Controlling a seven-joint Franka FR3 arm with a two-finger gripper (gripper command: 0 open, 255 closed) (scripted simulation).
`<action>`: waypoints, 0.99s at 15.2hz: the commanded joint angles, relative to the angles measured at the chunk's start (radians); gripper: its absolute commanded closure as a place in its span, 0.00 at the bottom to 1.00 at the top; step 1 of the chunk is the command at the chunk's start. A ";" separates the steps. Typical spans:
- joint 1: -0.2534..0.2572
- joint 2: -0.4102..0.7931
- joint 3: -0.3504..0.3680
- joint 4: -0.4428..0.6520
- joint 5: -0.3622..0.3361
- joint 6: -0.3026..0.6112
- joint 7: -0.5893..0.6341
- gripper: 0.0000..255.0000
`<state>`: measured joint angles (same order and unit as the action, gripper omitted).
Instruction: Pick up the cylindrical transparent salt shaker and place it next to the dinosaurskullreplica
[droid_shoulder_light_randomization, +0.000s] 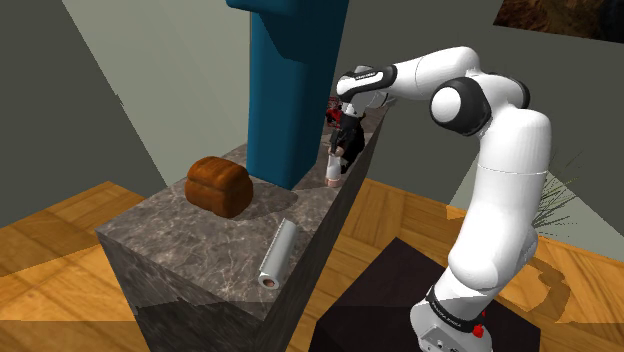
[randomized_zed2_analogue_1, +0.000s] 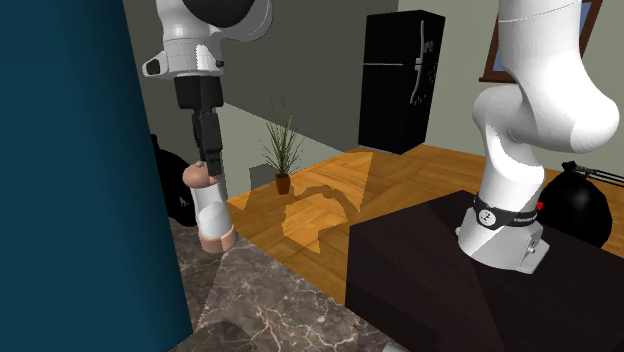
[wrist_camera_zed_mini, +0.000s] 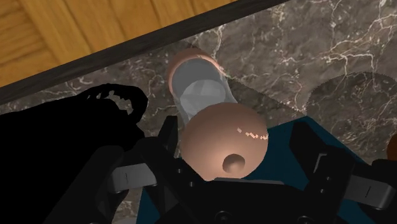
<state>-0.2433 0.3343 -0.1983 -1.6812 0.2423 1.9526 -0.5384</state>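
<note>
The salt shaker has a clear body, a pinkish dome cap and a pinkish base. It stands on the marble counter close to the counter's edge, standing upright. My gripper hangs right over it, open, one finger on each side of the cap; the finger on one side stands clearly apart from the cap. A black, jagged-edged object, possibly the skull replica, sits close beside the shaker.
A tall blue block rises on the counter just left of the shaker. A brown loaf-shaped thing and a lying silver cylinder are nearer along the counter. Wooden floor lies past the edge, with a potted plant.
</note>
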 joint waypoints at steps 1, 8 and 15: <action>0.000 0.000 0.000 0.000 0.000 0.000 0.000 0.00; -0.011 -0.021 -0.009 0.097 -0.012 -0.118 0.010 0.00; -0.011 -0.021 -0.009 0.097 -0.012 -0.118 0.010 0.00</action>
<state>-0.2546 0.3135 -0.2068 -1.5844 0.2304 1.8353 -0.5288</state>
